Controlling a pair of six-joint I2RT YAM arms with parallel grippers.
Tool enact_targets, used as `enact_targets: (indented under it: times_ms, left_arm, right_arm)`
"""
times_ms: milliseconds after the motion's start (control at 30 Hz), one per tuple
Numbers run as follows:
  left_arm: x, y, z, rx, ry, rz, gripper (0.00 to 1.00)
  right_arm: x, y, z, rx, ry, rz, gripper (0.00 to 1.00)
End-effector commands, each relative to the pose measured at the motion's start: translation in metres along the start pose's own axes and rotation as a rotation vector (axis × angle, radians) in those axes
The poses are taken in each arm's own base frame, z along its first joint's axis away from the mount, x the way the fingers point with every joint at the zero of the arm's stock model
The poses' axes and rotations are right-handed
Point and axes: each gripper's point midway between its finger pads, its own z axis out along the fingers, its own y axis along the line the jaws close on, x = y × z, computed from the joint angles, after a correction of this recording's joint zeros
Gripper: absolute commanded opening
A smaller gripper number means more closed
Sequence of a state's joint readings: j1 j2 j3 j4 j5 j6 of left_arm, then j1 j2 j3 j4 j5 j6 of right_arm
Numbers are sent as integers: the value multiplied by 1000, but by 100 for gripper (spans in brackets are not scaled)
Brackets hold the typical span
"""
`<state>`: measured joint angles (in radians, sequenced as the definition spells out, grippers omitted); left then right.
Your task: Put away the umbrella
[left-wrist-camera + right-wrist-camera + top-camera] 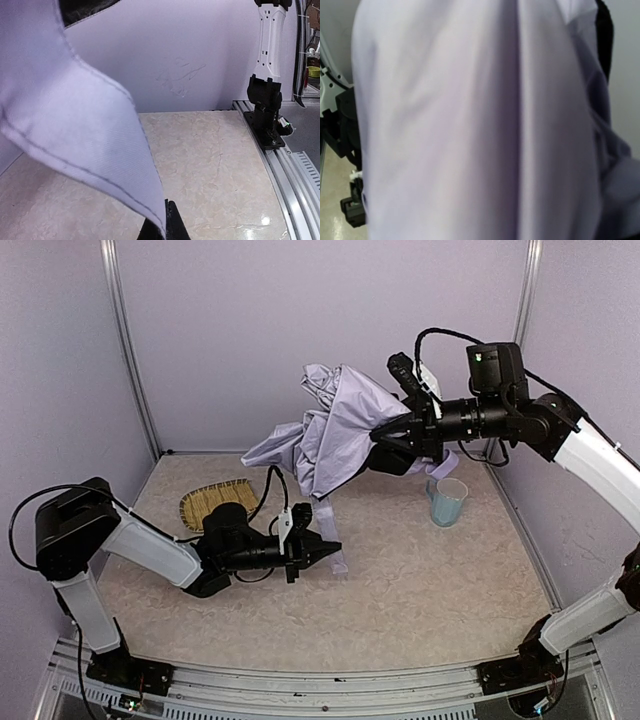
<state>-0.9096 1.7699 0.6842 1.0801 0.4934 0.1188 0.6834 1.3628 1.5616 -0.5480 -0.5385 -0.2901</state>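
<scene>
Left gripper (333, 549): jaws closed, low over surface (420, 590), pinching hanging tip of umbrella (335, 430) cloth. Right gripper (382, 445): jaws narrow, sunk into bunched cloth, holding umbrella in air near back wall. Lavender folds drape left and down toward left gripper. Woven tray (215, 502) on surface beside left arm. Pale blue cup (448, 502) stands right of umbrella.

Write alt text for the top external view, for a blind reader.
The right gripper holds the pale lavender umbrella, loosely bunched, above the table, while the left gripper, low down, is shut on a hanging strip of its fabric. A woven straw tray lies back left; a pale blue cup stands at right.
</scene>
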Motion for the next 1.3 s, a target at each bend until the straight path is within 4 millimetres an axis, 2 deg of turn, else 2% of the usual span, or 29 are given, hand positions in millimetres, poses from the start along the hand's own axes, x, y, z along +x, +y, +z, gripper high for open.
enact_targets:
  times_ms: [0, 67, 200, 333, 400, 500, 600, 700, 767, 800, 1000, 1100, 1267]
  left_arm:
    - [-6, 7, -1, -11, -33, 7, 0]
    - [13, 37, -11, -133, 42, 27, 0]
    - [66, 88, -30, -299, 295, 70, 0]
    - [98, 103, -38, -323, 435, 118, 0]
    - [102, 112, -35, -328, 454, 133, 0]
    - [105, 133, -25, -333, 488, 125, 0]
    - [98, 155, -12, -352, 498, 199, 0]
    - [92, 179, -9, -407, 522, 248, 0]
    - [89, 194, -15, -460, 534, 276, 0]
    - [88, 197, -19, -469, 542, 292, 0]
    - [104, 186, -44, -465, 609, 402, 0]
    - [110, 202, -52, -545, 658, 465, 0]
    - [105, 230, -44, -584, 662, 520, 0]
  right_arm:
    - [-20, 0, -15, 30, -66, -47, 0]
    - [-25, 0, -22, 49, -58, -61, 0]
    - [-38, -6, -47, 139, -39, -106, 0]
    - [-36, -10, -58, 192, -7, -146, 0]
    - [-30, -1, -51, 137, -6, -162, 0]
    - [-20, 29, -31, 7, -13, -182, 0]
    - [1, 67, -3, -75, 25, -256, 0]
    - [13, 94, 9, -95, 43, -328, 0]
    - [18, 96, 10, -60, 54, -324, 0]
    - [18, 90, 7, -20, 63, -291, 0]
    - [29, 47, -18, 206, 104, -165, 0]
    - [55, 50, -12, 191, 168, -177, 0]
    - [121, 82, 15, 90, 276, -296, 0]
